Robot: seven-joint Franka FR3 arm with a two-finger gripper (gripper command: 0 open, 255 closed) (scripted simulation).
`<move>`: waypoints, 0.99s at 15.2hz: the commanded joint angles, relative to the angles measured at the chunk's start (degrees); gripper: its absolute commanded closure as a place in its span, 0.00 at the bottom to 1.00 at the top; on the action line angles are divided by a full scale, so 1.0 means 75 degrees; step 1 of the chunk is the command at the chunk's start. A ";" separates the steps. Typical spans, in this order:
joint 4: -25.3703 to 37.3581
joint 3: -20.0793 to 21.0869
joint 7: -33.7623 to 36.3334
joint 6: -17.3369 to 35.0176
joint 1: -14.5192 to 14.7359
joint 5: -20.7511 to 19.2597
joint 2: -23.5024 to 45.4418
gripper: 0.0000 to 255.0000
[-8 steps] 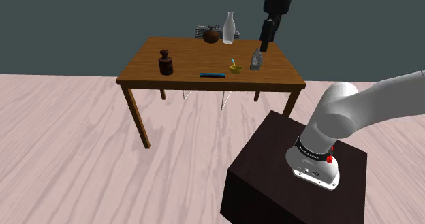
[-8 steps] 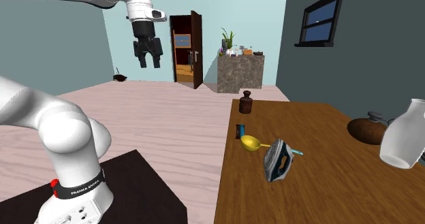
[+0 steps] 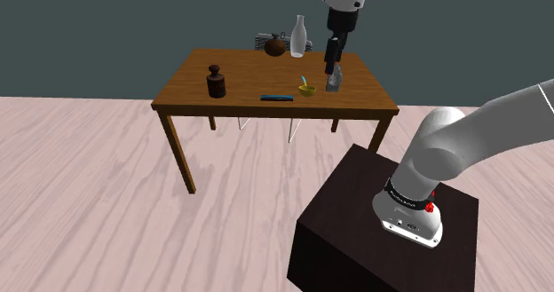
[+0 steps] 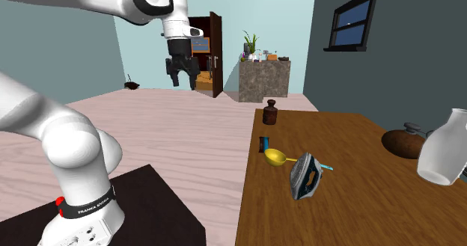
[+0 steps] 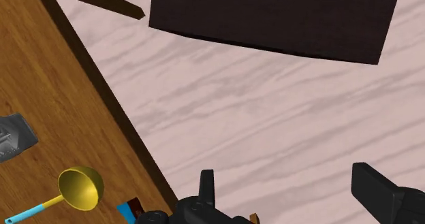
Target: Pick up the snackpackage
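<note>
Your end effector [image 4: 185, 81] is wide open and empty. You may bump the yellow scoop [image 4: 275, 158] beside the snack package [image 4: 305, 176].

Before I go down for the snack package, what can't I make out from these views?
Shoulder view: the black gripper covers part of the grey iron.
Wrist view: the picture's edge cuts the iron off; one grey corner shows.
Second exterior view: the right edge cuts off the white bottle; the package's print is too small to read.
</note>
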 commanded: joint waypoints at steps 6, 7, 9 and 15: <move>0.0061 -0.0744 -0.1105 0.1461 -0.0030 -0.0238 0.1479 0.00; 0.0116 -0.0837 -0.1257 0.1656 -0.0027 -0.0242 0.1727 0.00; 0.0259 -0.1018 -0.1565 0.2030 -0.0015 -0.0228 0.2241 0.00; 0.0949 -0.1465 -0.2546 0.2989 0.0007 0.0025 0.3908 0.00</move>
